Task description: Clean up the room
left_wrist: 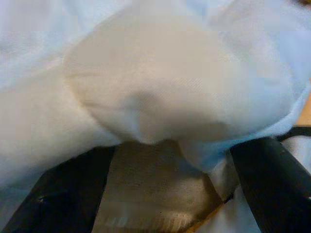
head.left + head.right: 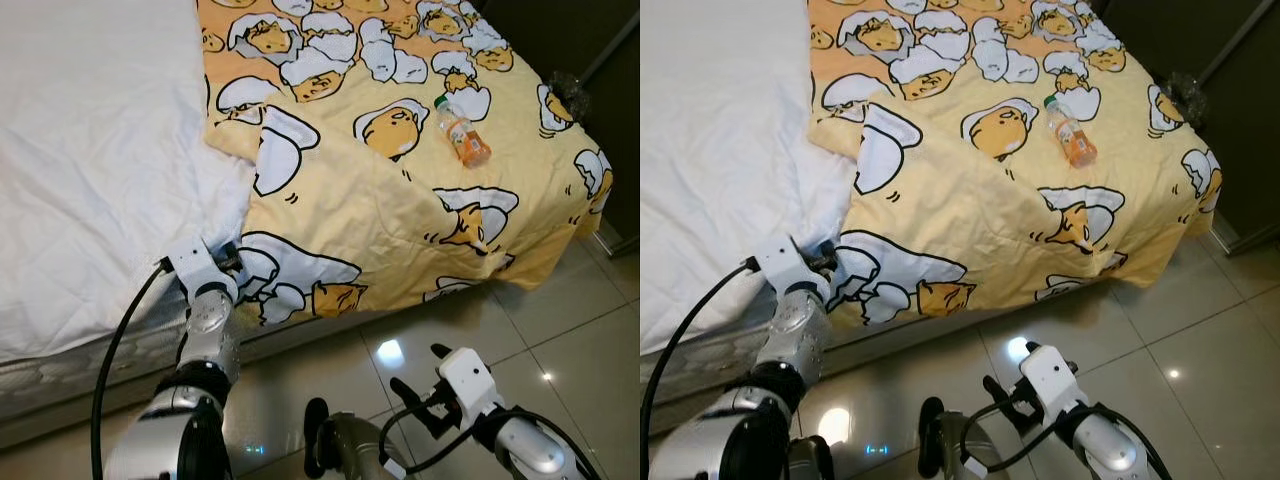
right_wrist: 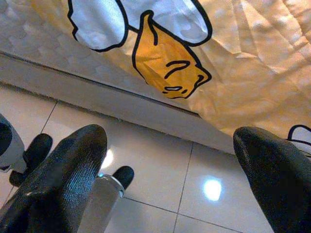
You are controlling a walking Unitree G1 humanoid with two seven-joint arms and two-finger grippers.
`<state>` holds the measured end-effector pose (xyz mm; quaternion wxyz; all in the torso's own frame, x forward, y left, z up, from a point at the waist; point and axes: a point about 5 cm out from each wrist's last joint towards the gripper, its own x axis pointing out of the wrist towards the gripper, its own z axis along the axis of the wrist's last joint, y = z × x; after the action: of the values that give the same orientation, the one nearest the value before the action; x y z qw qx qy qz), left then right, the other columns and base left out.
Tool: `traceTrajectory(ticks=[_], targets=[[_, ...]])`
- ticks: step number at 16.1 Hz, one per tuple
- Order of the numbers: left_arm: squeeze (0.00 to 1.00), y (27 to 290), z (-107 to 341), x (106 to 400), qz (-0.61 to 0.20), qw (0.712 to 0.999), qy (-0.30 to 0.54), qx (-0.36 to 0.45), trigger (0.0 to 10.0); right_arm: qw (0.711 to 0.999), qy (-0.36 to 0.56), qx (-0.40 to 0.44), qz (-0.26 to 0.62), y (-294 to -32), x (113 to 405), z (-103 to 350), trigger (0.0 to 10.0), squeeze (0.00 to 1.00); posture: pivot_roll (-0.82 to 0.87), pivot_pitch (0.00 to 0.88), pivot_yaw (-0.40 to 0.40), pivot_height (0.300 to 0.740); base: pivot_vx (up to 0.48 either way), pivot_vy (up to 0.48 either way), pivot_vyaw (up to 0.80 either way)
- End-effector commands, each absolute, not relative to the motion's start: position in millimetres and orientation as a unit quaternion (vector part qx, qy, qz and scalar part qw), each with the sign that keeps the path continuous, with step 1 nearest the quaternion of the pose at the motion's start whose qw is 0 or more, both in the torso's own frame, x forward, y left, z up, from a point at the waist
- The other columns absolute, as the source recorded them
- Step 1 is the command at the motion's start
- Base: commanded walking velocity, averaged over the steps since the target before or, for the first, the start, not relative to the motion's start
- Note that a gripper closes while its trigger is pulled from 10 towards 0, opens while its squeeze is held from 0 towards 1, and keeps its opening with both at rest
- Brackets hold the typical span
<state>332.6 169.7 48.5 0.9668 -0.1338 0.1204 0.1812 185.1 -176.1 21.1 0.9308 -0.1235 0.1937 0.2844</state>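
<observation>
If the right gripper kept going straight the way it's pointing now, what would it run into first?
Probably the hanging edge of the yellow blanket along the bed side, or the bed base just under it. The right gripper is open over the tiled floor; nothing lies between, though depth is unclear.

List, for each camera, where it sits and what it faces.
Left and right eye: on the head, looking down at the yellow blanket, the bottle, both arms.
Left wrist: along the left end effector, fingers apart around white fabric.
Right wrist: along the open right end effector, facing floor tiles.
Shared: the blanket's hanging edge.
</observation>
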Motion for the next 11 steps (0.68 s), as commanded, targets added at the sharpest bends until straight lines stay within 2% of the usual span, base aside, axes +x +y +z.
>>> traceTrajectory(ticks=[1, 5, 11], targets=[[0.00, 167.2, 36.6, 326.9, 0.186, 0.959, 0.154, -0.151, 0.0, 0.928, 0.201, -0.128, 0.287, -180.3, 182.9, 21.7, 10.0, 0.00, -0.23, 0.212, -0.154, 0.736, 0.000, 0.000, 0.00], [0.00, 174.3, 48.2, 337.3, 0.184, 0.955, 0.134, -0.191, 0.0, 0.927, 0.203, -0.129, 0.287, -180.7, 181.4, 22.5, 10.0, 0.00, -0.25, 0.216, -0.154, 0.736, 0.000, 0.000, 0.00], [0.00, 164.2, 39.3, 332.1, 0.158, 0.955, 0.147, -0.206, 0.0, 0.927, 0.207, -0.128, 0.285, -179.9, 178.7, 21.6, 10.0, 0.00, -0.25, 0.216, -0.150, 0.736, 0.000, 0.000, 0.00]])
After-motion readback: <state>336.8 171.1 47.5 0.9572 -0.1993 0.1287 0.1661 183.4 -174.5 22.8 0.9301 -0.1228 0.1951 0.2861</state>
